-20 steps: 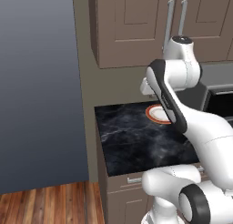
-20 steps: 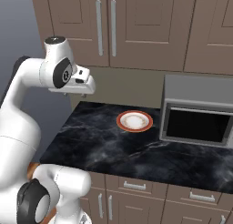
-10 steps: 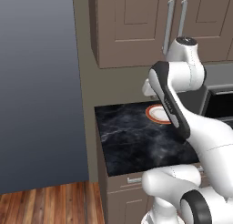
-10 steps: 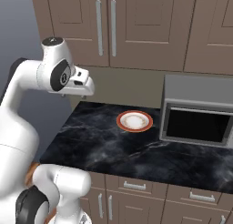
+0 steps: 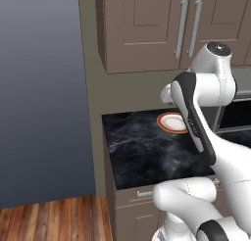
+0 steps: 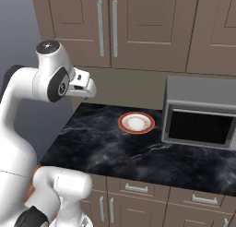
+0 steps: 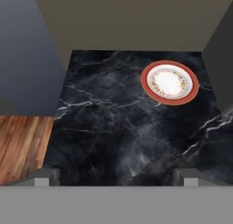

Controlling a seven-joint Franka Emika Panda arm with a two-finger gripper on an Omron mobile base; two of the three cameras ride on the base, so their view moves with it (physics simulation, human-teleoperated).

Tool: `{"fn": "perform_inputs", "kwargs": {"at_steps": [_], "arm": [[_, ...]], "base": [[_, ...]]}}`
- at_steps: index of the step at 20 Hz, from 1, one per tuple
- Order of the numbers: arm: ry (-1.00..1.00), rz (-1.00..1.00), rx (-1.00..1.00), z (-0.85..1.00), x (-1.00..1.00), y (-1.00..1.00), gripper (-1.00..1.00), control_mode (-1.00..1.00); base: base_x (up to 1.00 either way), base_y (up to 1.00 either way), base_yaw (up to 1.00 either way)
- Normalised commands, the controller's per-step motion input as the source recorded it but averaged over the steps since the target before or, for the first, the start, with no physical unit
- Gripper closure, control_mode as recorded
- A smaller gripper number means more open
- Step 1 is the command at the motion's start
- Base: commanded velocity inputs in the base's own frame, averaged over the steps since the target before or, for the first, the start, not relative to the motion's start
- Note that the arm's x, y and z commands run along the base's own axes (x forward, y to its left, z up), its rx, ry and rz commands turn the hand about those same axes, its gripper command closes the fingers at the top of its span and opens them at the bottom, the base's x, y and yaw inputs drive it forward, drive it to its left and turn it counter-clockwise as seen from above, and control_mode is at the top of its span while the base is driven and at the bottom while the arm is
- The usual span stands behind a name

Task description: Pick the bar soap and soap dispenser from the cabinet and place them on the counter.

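While the two dark fingers (image 7: 116,176) have spread over the last second until they stand wide apart at the bottom of the hand view, nothing sits between them. They hang above the black marble-patterned table (image 7: 123,123) with faint white veins, looking down at bare stone near its left half. In the right base view the gripper (image 6: 86,86) shows at the middle left of the frame, a little lower than a second ago, pointing toward the wall beneath the brown wooden wall cabinet (image 6: 138,27).

Further out, a small round plate (image 7: 169,82) with an orange-red rim and white centre rests on the table, at the upper right of the hand view, well apart from the fingers. A grey microwave (image 6: 201,111) stands at the right of the right base view.

Both panelled doors with long silver bar handles (image 6: 107,27) are shut, so the bar soap and the soap dispenser are hidden, presumably inside. I judge the widening as preparation: the arm is sinking and drawing back, and no item has yet been fetched.
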Motion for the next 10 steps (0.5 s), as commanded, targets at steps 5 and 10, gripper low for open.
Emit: {"fn": "perform_inputs", "kwargs": {"at_steps": [5, 10], "arm": [[-0.05, -0.02, 0.01, 0.2, -0.11, -0.19, -1.0, -1.0], [0.0, -0.05, 0.0, 0.27, -0.05, -0.14, -1.0, -1.0]], "base": [[0.0, 0.0, 0.0], [0.0, 0.0, 0.0]]}}
